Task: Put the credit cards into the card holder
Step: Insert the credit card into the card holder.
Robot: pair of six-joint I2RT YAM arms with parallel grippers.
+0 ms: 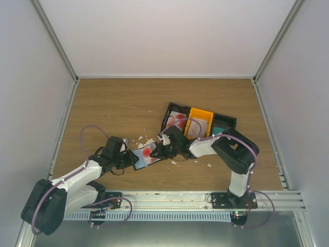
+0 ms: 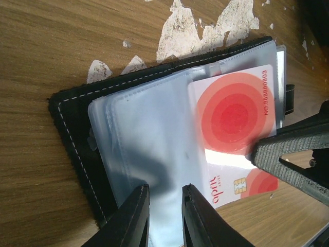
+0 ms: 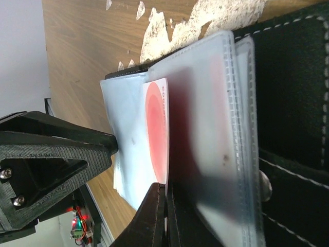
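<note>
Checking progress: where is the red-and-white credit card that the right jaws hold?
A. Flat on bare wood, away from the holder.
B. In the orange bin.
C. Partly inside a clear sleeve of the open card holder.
C: the red-and-white credit card lies partly under a clear sleeve of the open card holder, its chip end sticking out.

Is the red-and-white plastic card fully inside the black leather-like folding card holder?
No, the chip end of the card sticks out past the holder.

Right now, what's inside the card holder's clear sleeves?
One red-and-white card, partly in; its chip end sticks out. The frosted sleeves hide whether other pockets hold cards.
</note>
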